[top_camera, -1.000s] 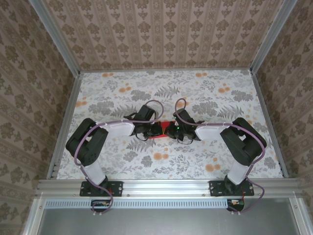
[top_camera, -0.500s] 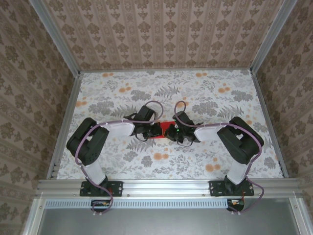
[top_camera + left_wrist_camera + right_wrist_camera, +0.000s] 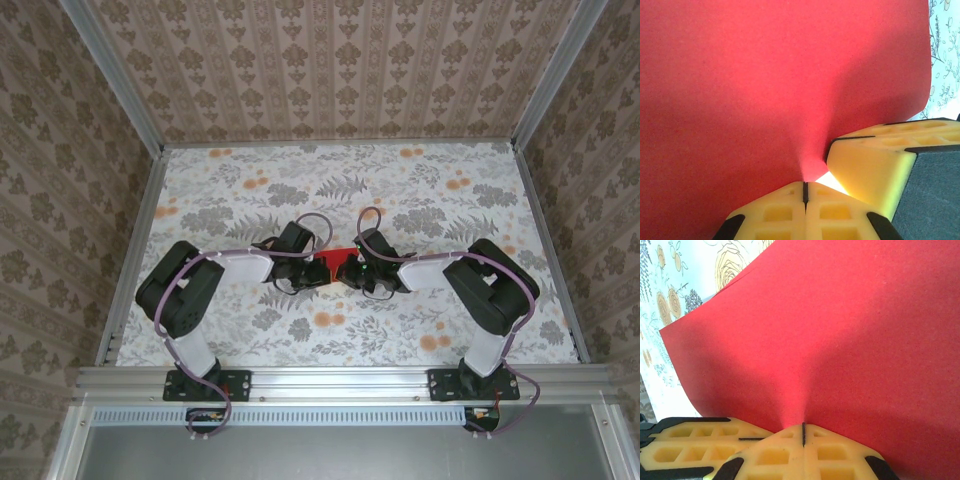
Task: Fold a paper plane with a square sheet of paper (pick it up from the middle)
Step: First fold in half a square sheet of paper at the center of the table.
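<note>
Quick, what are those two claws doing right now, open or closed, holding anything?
The left gripper is shut, pinching the square sheet of paper.
The right gripper is shut, pinching the same sheet.

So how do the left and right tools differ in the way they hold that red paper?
The left tool pinches the red paper sheet from its left side; the right tool pinches it from the right, so they face each other. Past the left tool the floral table peeks out on the right; past the right tool, on the left. Shared: both are shut on the sheet, yellow fingertips pressed together, close beside each other.
</note>
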